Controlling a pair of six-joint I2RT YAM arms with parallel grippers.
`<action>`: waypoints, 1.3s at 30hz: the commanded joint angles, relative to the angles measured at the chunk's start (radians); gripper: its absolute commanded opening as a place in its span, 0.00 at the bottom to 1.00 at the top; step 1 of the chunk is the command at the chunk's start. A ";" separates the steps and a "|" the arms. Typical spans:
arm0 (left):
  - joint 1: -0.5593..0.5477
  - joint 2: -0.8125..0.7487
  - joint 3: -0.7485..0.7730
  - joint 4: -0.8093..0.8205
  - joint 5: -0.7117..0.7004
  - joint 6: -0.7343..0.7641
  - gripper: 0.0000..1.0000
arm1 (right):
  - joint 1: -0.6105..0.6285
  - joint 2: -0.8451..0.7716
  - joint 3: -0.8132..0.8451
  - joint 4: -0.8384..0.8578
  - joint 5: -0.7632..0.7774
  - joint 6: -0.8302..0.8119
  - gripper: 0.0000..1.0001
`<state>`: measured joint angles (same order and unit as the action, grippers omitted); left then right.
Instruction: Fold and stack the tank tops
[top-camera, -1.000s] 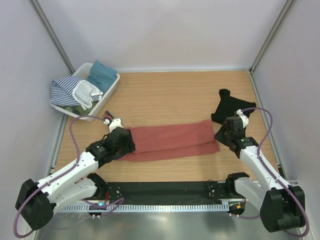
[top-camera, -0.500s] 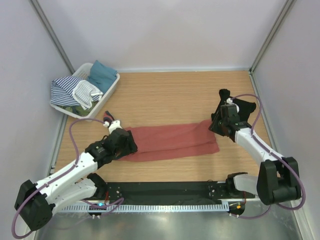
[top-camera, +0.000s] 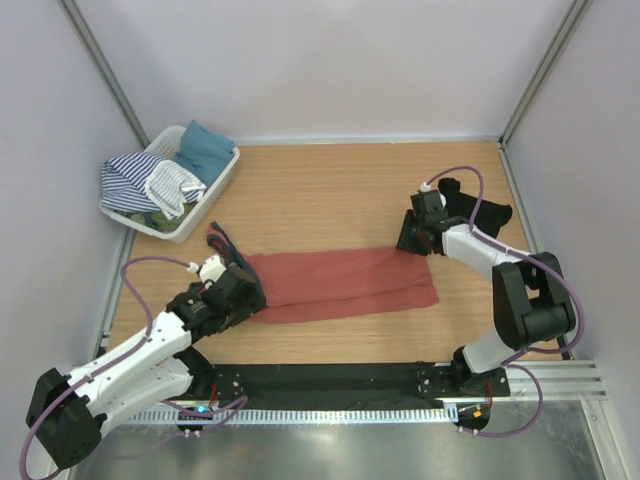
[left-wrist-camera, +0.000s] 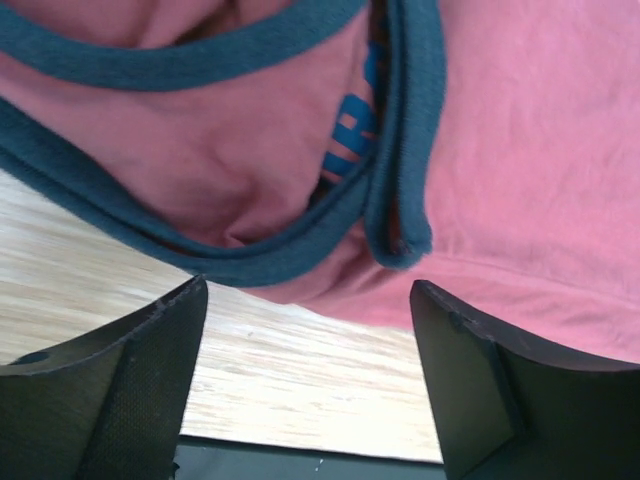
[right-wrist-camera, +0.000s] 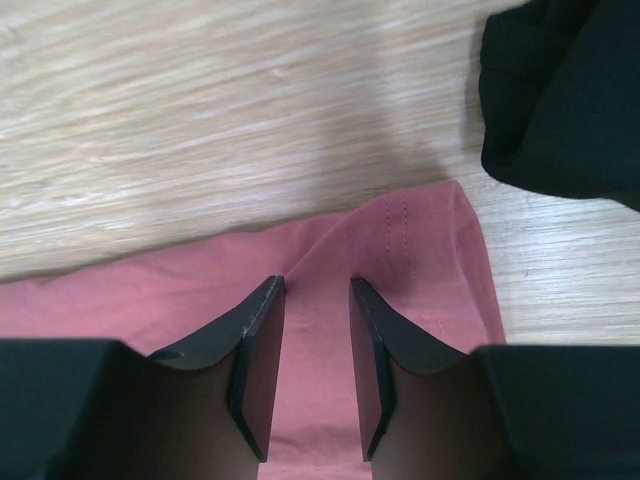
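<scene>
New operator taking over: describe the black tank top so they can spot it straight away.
On the wooden table, look to the right side, near the right wall. The black tank top lies there bunched up, just past the right gripper. It is the only plain black cloth; the rust-red tank top near it is spread long across the middle.

Matt cloth — red tank top; wood — table.

Wooden worktop. Red top lies flat on it as a long strip, running from left hand to right hand. Black top bunched just right of right hand. Basket well beyond left hand.
</scene>
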<state>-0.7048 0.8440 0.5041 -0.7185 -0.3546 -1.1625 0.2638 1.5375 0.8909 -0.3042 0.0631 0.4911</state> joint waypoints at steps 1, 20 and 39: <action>-0.002 -0.039 -0.024 -0.007 -0.102 -0.085 0.84 | 0.018 0.015 0.017 0.034 0.043 -0.013 0.39; 0.323 0.481 0.075 0.488 -0.070 -0.030 0.96 | 0.069 -0.014 -0.185 0.027 0.144 0.098 0.31; 0.341 1.617 1.446 0.610 0.379 0.165 0.00 | 0.599 -0.105 -0.316 0.009 0.110 0.480 0.27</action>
<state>-0.3389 2.3608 1.7721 -0.1135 -0.1253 -1.0389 0.7574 1.3521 0.5919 -0.2615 0.2409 0.8726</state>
